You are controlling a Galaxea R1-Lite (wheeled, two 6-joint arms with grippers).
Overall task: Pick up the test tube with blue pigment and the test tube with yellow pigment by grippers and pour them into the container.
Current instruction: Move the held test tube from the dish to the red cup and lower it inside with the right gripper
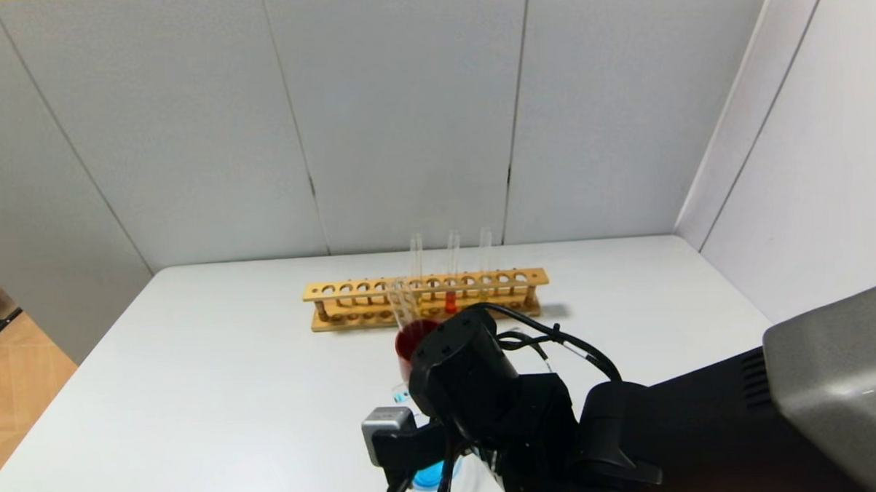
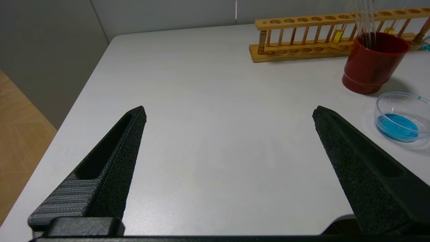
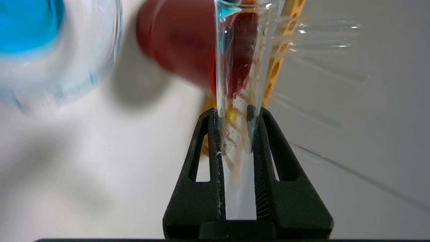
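– White tabletop (image 2: 208,101); where's the slender clear glass test tube with blue pigment (image 3: 240,77)?
– Pinched in the black right gripper (image 3: 237,134), nearly drained, beside the low glass container (image 2: 401,116) holding blue liquid.
– Next?
– Probably the yellow-tipped glass tube (image 2: 337,35) in the wooden rack (image 2: 302,50); left gripper (image 2: 228,117) is spread, idle.

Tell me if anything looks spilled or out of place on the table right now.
No spill shows. The blue liquid sits inside the container. One oddity: several empty tubes stand leaning in the red cup rather than in the wooden rack. The right gripper holds the test tube with blue pigment, nearly drained.
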